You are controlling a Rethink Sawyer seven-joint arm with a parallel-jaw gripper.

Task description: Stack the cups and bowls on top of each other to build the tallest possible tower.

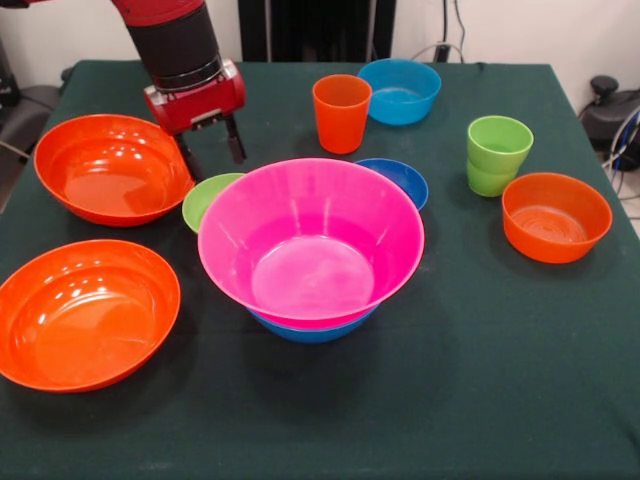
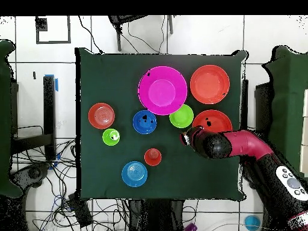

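We see hand [image 1: 211,152] spread, empty, above small glossy lime green plastic bowl [image 1: 207,198]; light, stiff, slippery; we'd pinch its rim.

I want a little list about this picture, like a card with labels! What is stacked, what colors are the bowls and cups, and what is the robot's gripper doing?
tower: pink bowl nested in a blue bowl
large orange bowls: two, side by side, not stacked
small bowls: lime green, dark blue, light blue, orange
cups: one orange cup; two green cups stacked together
gripper: open, empty, between one large orange bowl and the lime green bowl
table: dark green cloth
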